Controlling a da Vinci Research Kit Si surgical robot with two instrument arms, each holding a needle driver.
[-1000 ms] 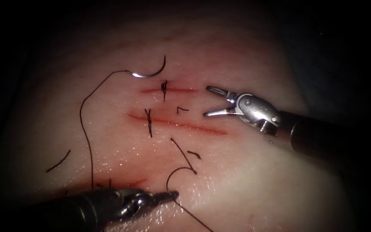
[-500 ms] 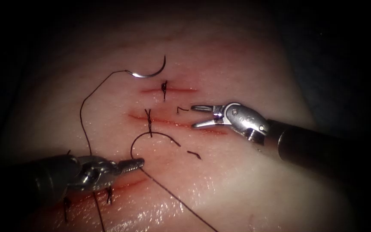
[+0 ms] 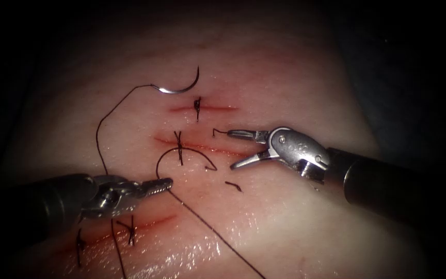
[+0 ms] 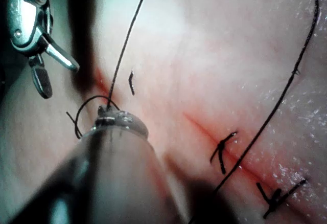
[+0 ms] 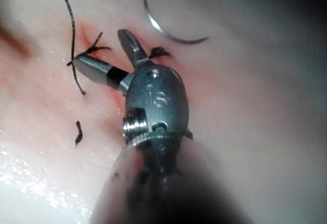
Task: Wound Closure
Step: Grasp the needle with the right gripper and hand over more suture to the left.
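The curved needle [image 3: 181,88] lies free on the tissue [image 3: 295,77], just above the left end of the top cut [image 3: 212,108], not in the tissue; it also shows in the right wrist view [image 5: 168,32]. Its thread [image 3: 99,139] runs left and down. My left tool [image 3: 163,185] is shut on another strand of thread that loops [image 3: 163,157] up to the stitch on the middle cut [image 3: 223,150]; the grip shows in the left wrist view [image 4: 108,112]. My right tool [image 3: 232,150] stands open over the right part of the middle cut, holding nothing [image 5: 98,46].
A lower cut [image 3: 150,223] carries two stitches near the left tool's shaft. Short cut ends of thread [image 3: 233,185] lie below the middle cut, another [image 3: 218,131] above it. A long strand [image 3: 218,237] runs from the left jaws down to the right.
The left tool moved up and left with the thread, drawing the loop toward the middle stitch. The right tool moved left and down over the middle cut and opened wider.
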